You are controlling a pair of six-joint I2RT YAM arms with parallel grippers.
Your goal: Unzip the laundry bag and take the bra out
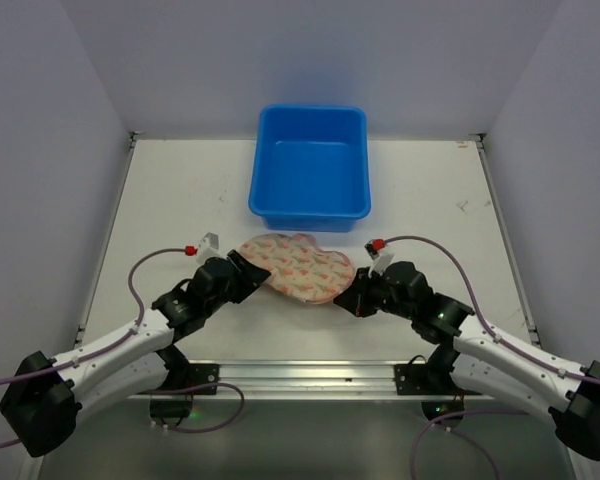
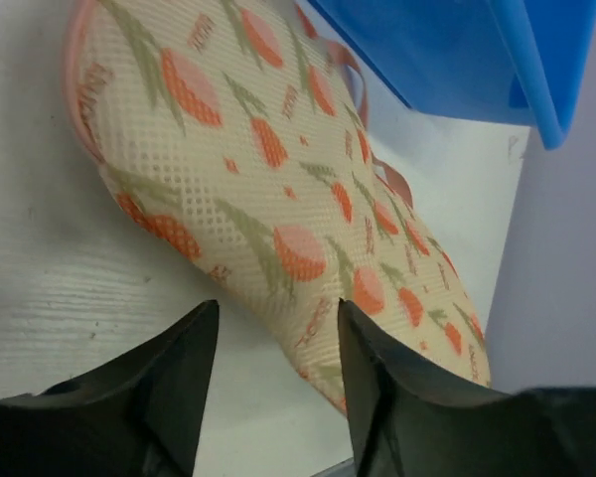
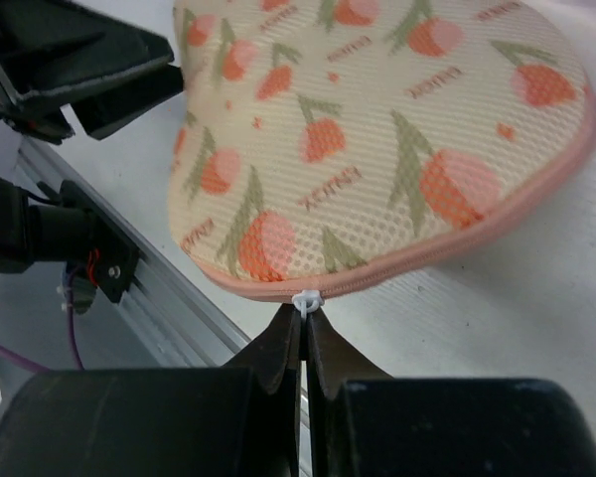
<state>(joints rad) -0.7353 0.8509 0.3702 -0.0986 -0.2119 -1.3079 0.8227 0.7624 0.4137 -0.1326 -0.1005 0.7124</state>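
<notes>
The laundry bag (image 1: 298,265) is held up off the table at its right edge, cream with orange print and pink zipper edging, zipped shut. It fills the left wrist view (image 2: 268,189) and the right wrist view (image 3: 377,139). My left gripper (image 1: 246,272) is open at the bag's left end, with the bag's edge between its fingertips (image 2: 276,313). My right gripper (image 1: 354,298) is shut on the white zipper pull (image 3: 306,298) at the bag's right edge. The bra is hidden.
A blue plastic tub (image 1: 310,165) stands behind the bag at the table's middle back; its wall shows in the left wrist view (image 2: 477,60). The metal rail of the table's near edge (image 1: 300,375) runs on the near side of both grippers.
</notes>
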